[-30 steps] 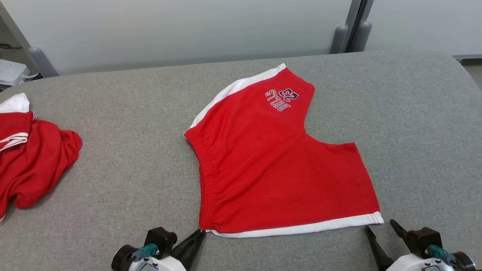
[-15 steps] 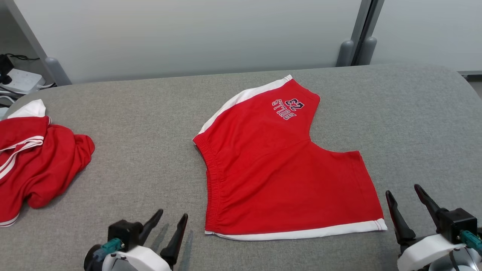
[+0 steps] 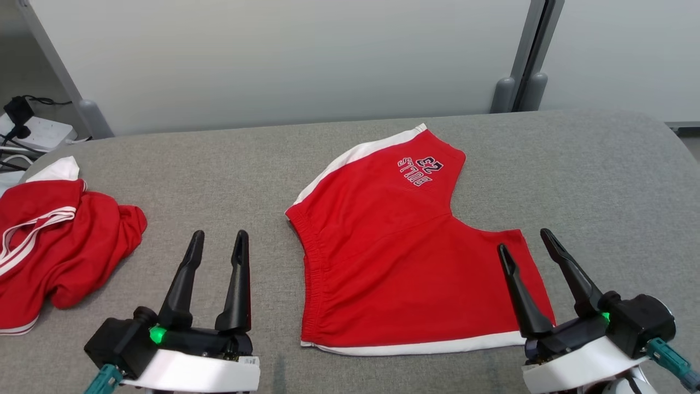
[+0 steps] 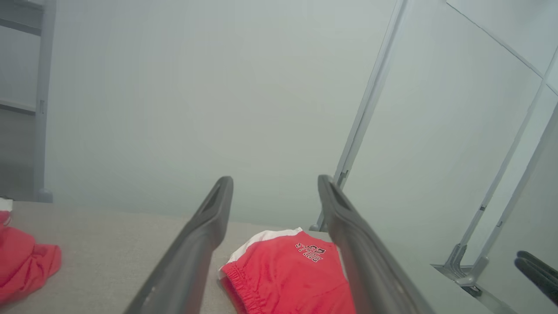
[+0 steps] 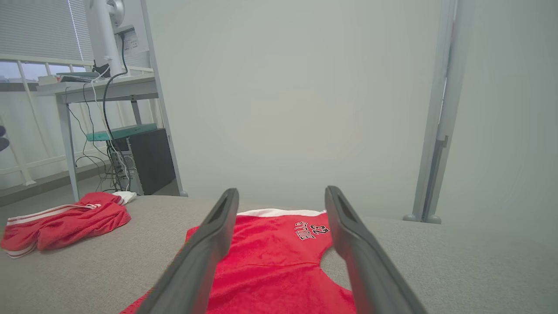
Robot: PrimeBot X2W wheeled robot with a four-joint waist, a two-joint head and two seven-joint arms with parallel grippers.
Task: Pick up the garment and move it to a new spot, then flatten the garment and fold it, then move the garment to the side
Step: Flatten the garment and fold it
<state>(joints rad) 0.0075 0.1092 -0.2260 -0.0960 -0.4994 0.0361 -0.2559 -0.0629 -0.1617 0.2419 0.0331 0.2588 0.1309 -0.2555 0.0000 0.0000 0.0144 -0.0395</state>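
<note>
My left end effector point(image 3: 219, 234) hangs at the near left with its two long dark fingers spread and nothing between them. Under it I see only the grey fabric-covered bench point(image 3: 219, 175), and it is apart from the garment. My right end effector point(image 3: 522, 239) at the near right is spread just as wide and also holds nothing. From the head camera its fingers cross in front of the garment's near right corner, and I cannot tell whether they touch the cloth.

Between the two lie the red shorts point(image 3: 404, 246), soft jersey cloth with white side bands, spread flat around the middle of the bench. The gathered elastic waistband runs down their left edge. One white band lies along the near edge and the other along the far left edge. One leg points to the right, and the other points away from me and carries a dark "BULLS 23" print point(image 3: 420, 171) near its far end. My right wrist camera looks along its fingers over the shorts point(image 5: 270, 257) towards that print.

Well to the left, near the bench's edge, sits a crumpled red garment with thin white stripes point(image 3: 60, 246). Behind the bench stands a pale grey wall panel point(image 3: 273, 54) with a grey metal post point(image 3: 533, 54) at the right. A white power strip point(image 3: 38, 131) with dark cables lies at the far left.
</note>
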